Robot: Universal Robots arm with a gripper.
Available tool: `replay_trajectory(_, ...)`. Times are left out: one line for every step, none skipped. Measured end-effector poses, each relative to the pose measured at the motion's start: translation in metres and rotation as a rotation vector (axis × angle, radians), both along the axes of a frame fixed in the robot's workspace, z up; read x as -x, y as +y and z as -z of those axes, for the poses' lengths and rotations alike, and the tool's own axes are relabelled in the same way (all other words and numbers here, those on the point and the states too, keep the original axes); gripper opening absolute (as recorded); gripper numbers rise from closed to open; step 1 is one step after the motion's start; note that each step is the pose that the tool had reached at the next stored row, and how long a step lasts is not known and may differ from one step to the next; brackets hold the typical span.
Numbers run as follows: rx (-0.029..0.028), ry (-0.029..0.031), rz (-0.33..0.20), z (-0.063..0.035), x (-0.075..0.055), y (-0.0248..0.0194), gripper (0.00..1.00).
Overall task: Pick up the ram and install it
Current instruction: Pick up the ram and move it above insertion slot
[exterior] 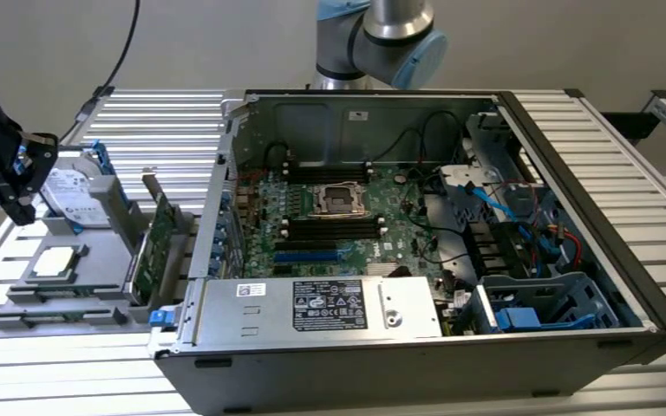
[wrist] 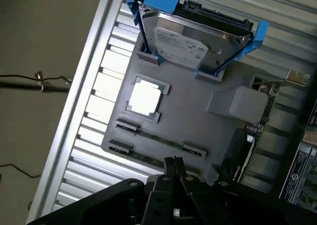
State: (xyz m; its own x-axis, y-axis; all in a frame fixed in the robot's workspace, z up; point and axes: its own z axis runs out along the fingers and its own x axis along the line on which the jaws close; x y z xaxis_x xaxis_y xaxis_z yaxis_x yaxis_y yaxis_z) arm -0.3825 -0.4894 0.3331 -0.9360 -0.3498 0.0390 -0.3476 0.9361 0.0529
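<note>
1. Gripper (wrist: 173,161) was clenched, fingers pressed together w/ nothing betw. them. It hung over the grey holder tray (wrist: 198,121), well apart from the open PC case (exterior: 610,217).
2. The ram (wrist: 159,140) sat in the tray's clips as a thin green line, just ahead of the fingertips, not yet lifted. A 2nd thin strip closer to the tips might've been another stick; the view was too poor to say.
3. Farther from the hand, past the ram, were the square silver processor chip (wrist: 144,97), then the hard drive (wrist: 183,44) in its blue caddy. The expansion card (wrist: 266,100) stood off to the hand's side.
4. Handling, as a judgement: light, stiff, thin board; fragile at chips & contacts, prob. slick on its flat faces.
5. Best hold, as a judgement: pinch both flat faces near mid-length by the upper edge, clear of the contact edge. That should keep it square for the black slots (exterior: 333,227) on the motherboard.
</note>
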Motion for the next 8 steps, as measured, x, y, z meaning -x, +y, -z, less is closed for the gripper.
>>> replay_trajectory(0.0002, 0.0000, -0.018, 0.0001, 0.0000, 0.0000, 0.11)
replay_trajectory(0.0004, 0.0001, -0.036, 0.0001, 0.0000, 0.0000, 0.11)
replay_trajectory(0.0006, 0.0003, -0.055, 0.0000, 0.0000, 0.0000, 0.11)
replay_trajectory(0.0008, 0.0003, -0.073, 0.0000, 0.0000, 0.0000, 0.11)
replay_trajectory(0.0008, 0.0003, -0.091, 0.0002, 0.0000, 0.0000, 0.11)
replay_trajectory(0.0009, 0.0004, -0.109, 0.0002, 0.0000, 0.0000, 0.11)
replay_trajectory(0.0009, 0.0004, -0.127, 0.0002, 0.0000, 0.0000, 0.11)
replay_trajectory(0.0009, 0.0005, -0.146, 0.0003, 0.0000, 0.0000, 0.11)
